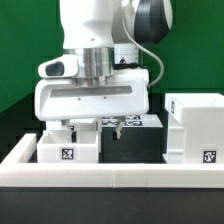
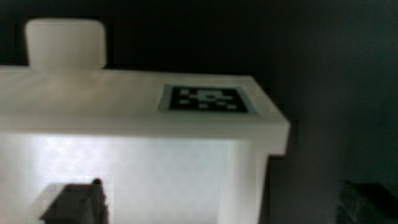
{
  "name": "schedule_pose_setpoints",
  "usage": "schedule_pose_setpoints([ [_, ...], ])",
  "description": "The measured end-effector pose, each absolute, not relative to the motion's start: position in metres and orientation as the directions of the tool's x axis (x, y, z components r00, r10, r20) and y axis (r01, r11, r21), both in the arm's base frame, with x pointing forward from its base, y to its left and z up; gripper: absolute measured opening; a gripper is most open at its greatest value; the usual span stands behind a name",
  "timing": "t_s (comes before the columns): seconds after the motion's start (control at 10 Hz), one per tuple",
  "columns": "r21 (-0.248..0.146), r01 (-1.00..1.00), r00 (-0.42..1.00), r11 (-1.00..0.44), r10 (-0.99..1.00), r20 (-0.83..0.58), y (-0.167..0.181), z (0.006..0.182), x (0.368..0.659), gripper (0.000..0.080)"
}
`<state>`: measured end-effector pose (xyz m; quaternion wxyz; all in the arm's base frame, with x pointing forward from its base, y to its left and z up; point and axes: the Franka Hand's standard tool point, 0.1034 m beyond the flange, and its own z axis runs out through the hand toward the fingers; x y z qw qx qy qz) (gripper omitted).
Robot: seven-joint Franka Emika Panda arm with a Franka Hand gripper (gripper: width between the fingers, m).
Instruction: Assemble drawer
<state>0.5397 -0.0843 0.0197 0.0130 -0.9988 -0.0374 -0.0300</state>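
Green backdrop (image 1: 20, 50) behind a black table (image 1: 130, 150), with a long low white border wall (image 1: 110, 178) along the near edge. Item one: small white open-topped tray (image 1: 68, 148) of the drawer, on the table at the exterior view's left, just behind the wall, with a black-and-white square tag (image 1: 68, 155) on its near face. Item two: tall box-shaped shell (image 1: 195, 120) of the drawer, upright at the exterior view's right, well apart from the tray with bare black table between them; a small tag (image 1: 209, 156) sits low on its near face. Item three: marker board (image 1: 138, 120), flat on the table farther back, between tray and shell, partly hidden by the arm. Item four: white arm (image 1: 100, 40) at centre, its gripper (image 1: 93, 126) low over the tray's right side; contact with the tray cannot be told from this view. Wrist view: the tray (image 2: 125, 160) shows as a blurred white block with a tag (image 2: 208, 98) on one face; the jaws stand wide apart, one black fingertip (image 2: 75, 200) in front of the white body, the other past its edge over the dark table, nothing clamped between them. Rounded white shape (image 2: 66, 42) beyond the tray, too blurred to identify
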Motion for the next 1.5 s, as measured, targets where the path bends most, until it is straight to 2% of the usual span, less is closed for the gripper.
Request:
schedule_pose_setpoints([
  [0.2,-0.019,0.079,0.995,-0.997,0.078,0.056,-0.0834,0.0086,0.5362,0.0649],
  [0.5,-0.019,0.081,0.996,-0.997,0.080,0.050,-0.0816,0.0048,0.5345,0.0649],
  [0.6,-0.019,0.082,0.995,-0.996,0.081,0.050,-0.0809,0.0046,0.5345,0.0523],
  [0.7,-0.019,0.082,0.995,-0.996,0.081,0.050,-0.0810,0.0046,0.5344,0.0523],
  [0.8,-0.019,0.082,0.995,-0.996,0.081,0.050,-0.0811,0.0046,0.5344,0.0333],
  [0.9,-0.019,0.082,0.995,-0.996,0.081,0.050,-0.0811,0.0046,0.5344,0.0199],
  [1.0,-0.019,0.082,0.995,-0.996,0.081,0.049,-0.0811,0.0046,0.5344,0.0199],
  [1.1,-0.019,0.082,0.995,-0.996,0.081,0.049,-0.0811,0.0046,0.5344,0.0050],
  [1.5,-0.019,0.082,0.995,-0.996,0.081,0.049,-0.0812,0.0046,0.5344,0.0041],
])
